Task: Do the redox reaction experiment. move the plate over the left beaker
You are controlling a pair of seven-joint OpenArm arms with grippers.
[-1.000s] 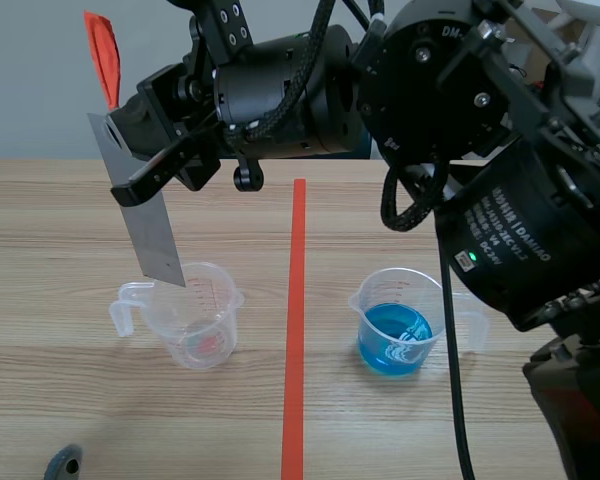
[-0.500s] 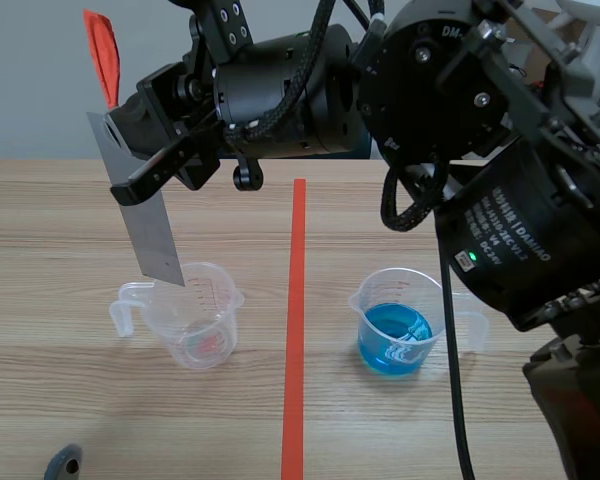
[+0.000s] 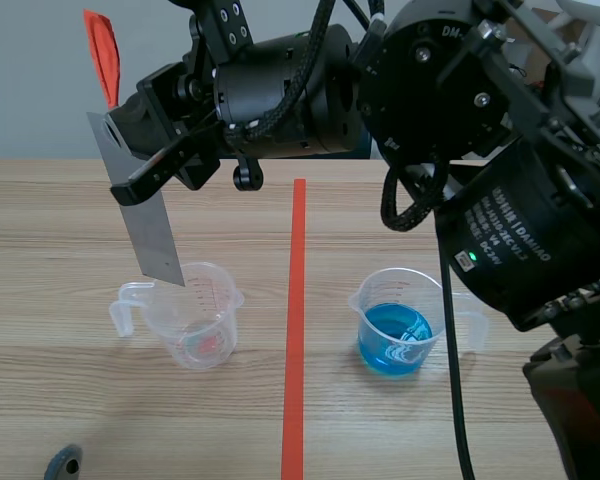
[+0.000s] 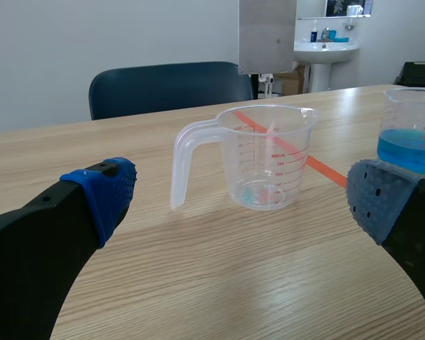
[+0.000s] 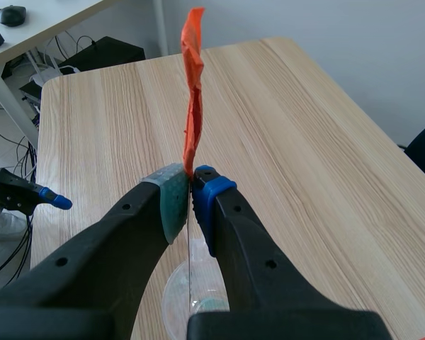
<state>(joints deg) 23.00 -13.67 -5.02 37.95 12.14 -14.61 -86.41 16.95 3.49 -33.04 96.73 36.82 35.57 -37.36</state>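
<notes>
A grey metal plate [image 3: 145, 210] with an orange tape tab [image 3: 103, 55] hangs upright, its lower corner just above the rim of the clear left beaker [image 3: 195, 315]. My right gripper [image 3: 130, 140], reaching across from the right, is shut on the plate's upper end; in its wrist view the pads clamp the plate edge-on [image 5: 189, 244] under the orange tab [image 5: 193, 99]. My left gripper [image 4: 234, 205] stands open low over the table, with the clear beaker [image 4: 258, 166] ahead of its fingers and the plate [image 4: 267, 35] hanging above it. A beaker of blue liquid [image 3: 398, 322] stands to the right.
An orange-red tape line [image 3: 296, 320] runs down the table between the two beakers. The blue-liquid beaker [image 4: 413, 134] shows ahead of the left gripper, past its finger. A dark chair [image 4: 166, 85] stands beyond the table edge.
</notes>
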